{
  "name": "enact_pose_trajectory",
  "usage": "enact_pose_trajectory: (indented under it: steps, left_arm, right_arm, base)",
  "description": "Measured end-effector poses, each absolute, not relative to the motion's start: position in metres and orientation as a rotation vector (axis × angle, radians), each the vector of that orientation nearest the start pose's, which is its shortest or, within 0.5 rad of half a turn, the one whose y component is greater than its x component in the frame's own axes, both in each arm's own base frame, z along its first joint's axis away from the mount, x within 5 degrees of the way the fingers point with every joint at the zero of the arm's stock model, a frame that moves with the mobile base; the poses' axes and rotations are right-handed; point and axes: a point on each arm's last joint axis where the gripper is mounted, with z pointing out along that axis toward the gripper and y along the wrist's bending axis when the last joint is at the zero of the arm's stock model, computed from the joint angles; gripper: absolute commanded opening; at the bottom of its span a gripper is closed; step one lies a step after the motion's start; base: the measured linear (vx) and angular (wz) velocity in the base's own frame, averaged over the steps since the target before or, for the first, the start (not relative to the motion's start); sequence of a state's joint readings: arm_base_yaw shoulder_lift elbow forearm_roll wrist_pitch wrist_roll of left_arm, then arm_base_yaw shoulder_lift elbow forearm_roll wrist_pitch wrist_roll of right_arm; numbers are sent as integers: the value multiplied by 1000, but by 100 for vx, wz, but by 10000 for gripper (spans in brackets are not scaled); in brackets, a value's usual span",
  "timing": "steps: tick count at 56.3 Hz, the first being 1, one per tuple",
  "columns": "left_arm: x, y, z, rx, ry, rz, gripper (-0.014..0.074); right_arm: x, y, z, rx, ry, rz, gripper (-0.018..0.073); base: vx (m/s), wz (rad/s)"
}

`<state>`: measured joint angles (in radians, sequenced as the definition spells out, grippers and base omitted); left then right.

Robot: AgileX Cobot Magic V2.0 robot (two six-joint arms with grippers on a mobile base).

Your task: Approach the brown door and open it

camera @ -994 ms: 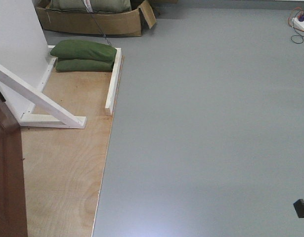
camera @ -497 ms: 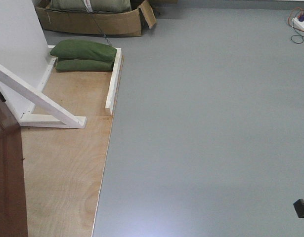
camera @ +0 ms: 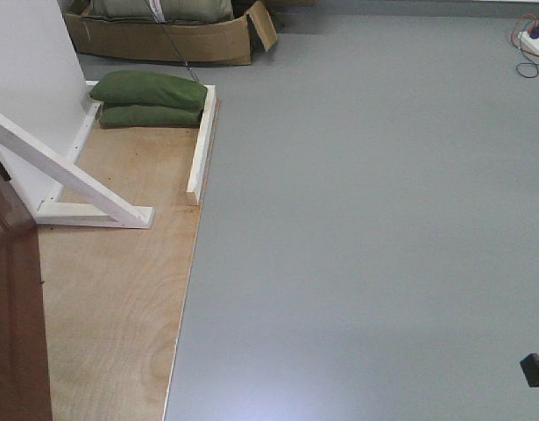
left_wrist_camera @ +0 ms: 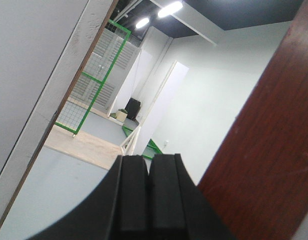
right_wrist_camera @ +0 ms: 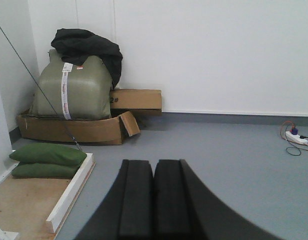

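Observation:
The brown door [camera: 13, 307] stands at the lower left edge of the front view, its edge turned toward me over the plywood floor. It also fills the right side of the left wrist view [left_wrist_camera: 266, 150]. My left gripper [left_wrist_camera: 148, 160] is shut and empty, close beside the door, pointing through the gap between the door and the white frame [left_wrist_camera: 58, 100]. My right gripper [right_wrist_camera: 154, 165] is shut and empty, pointing at the grey floor. A small dark part [camera: 536, 368] shows at the lower right of the front view.
A white wooden brace [camera: 72, 180] and base rail [camera: 202, 145] stand on the plywood base [camera: 111, 298]. Two green sandbags [camera: 151, 98] lie at the back. A cardboard box [camera: 164, 35] sits behind. A power strip with cables [camera: 532, 39] lies far right.
The door has moved very slightly; the brown door's edge takes up a little more of the lower left. Both grippers stay shut.

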<state>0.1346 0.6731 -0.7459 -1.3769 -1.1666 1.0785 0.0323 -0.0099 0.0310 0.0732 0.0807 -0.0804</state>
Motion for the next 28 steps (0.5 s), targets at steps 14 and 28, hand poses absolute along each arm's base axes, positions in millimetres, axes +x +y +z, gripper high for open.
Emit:
enact_pose_trajectory:
  steps: [14, 28]
  left_arm:
    - [70, 90, 417, -1056, 812, 603, -3]
    - [75, 87, 419, -1005, 833, 526, -3]
  right_arm:
    - [57, 2, 196, -36, 1585, 24, 0]
    - [57, 2, 196, -36, 1585, 24, 0]
  base:
    - [0, 0]
    - [0, 0]
